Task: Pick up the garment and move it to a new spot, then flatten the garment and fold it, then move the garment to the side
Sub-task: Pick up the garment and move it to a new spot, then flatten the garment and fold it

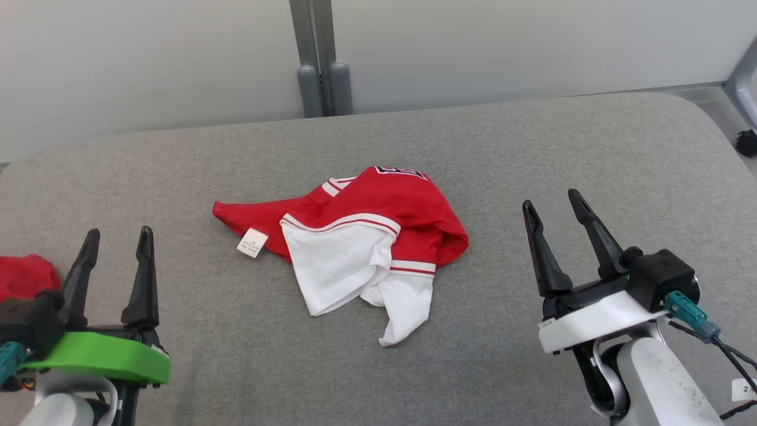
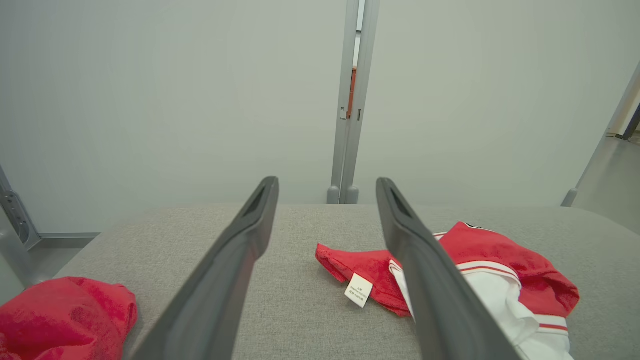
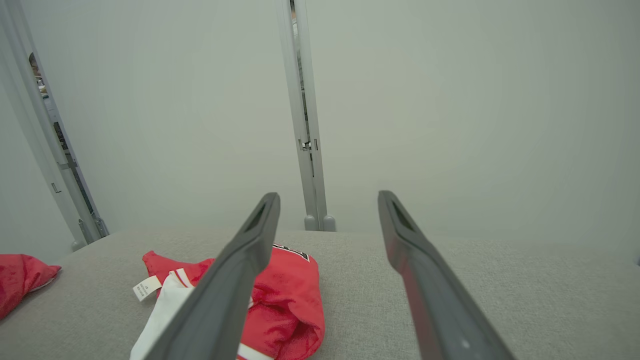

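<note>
- At the far left edge of the grey table [image 1: 177, 171] lies a bunched red cloth [image 1: 23, 275]; it may be another shirt, but too little of it shows.
- Just beside it, the left gripper [image 1: 119, 232] has its fingers apart and holds nothing.
- In the middle lies the garment [image 1: 378, 207], red and white and crumpled, with a white tag [image 1: 252, 242] on its left.
- On the right, the right gripper [image 1: 551, 201] also has its fingers apart and is empty.

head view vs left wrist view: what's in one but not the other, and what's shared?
Head view: the open right gripper and a green plastic wrist mount. Left wrist view: an orange-brown strip in the wall-panel gap and a grey metal frame at far left. Both: the crumpled red-and-white jersey with its white label, a second red cloth bundle, the grey fabric table, the open left gripper.
</note>
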Controlling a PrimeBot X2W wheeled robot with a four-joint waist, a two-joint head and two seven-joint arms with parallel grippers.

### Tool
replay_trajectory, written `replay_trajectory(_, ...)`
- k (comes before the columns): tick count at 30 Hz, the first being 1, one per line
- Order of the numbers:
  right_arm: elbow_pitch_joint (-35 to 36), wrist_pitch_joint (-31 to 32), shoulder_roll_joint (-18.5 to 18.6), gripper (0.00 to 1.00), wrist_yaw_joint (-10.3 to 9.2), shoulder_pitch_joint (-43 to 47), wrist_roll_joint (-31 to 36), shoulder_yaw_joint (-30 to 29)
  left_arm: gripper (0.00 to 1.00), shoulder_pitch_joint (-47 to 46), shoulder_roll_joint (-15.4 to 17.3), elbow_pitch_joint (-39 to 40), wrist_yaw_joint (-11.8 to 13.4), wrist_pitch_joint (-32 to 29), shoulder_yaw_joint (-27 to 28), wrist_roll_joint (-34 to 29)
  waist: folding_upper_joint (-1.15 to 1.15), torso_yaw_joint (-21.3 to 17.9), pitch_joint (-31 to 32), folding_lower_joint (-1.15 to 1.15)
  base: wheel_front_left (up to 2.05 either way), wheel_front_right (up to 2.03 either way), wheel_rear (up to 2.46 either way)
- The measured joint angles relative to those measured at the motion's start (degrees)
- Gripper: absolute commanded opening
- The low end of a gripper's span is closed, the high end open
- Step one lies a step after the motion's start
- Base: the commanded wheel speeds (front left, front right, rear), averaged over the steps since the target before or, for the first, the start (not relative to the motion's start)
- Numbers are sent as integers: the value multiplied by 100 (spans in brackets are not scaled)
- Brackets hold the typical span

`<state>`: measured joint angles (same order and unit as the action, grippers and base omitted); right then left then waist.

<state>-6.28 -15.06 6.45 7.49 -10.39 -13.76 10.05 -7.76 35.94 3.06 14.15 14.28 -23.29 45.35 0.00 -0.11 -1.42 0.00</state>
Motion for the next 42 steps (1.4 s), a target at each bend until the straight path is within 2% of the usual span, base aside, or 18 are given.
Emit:
replay_trajectory(4, -79, 0, -12, 100, 0, 90, -12, 2, 100, 286, -339, -67, -1, 53, 103, -280, 0, -216, 60, 0, 0, 0, 0)
replay_trajectory(7, -153, 1, -33, 100, 0, 161, -14, -48, 100, 477, -800, -86, -42, 69, 413, -435, 0, -314, 105, 0, 0, 0, 0)
replay_trajectory(11, -248, 0, -65, 100, 0, 215, -15, -68, 100, 793, -1285, -259, -302, 76, 755, -923, 0, -366, 133, 0, 0, 0, 0)
replay_trajectory(16, -354, 1, -62, 100, 0, 304, 8, -156, 100, 921, -1688, -467, -635, 86, 1077, -1485, 0, -330, 85, 0, 0, 0, 0)
replay_trajectory(26, -369, 0, -104, 100, 0, 310, 67, -135, 100, 925, -2128, -780, -1145, 87, 1384, -2145, 0, -228, -14, 0, 0, 0, 0)
replay_trajectory(42, -370, 1, -94, 100, 0, 304, 65, -104, 100, 798, -2524, -1068, -1581, 86, 1690, -2535, 0, -114, -39, 0, 0, 0, 0)
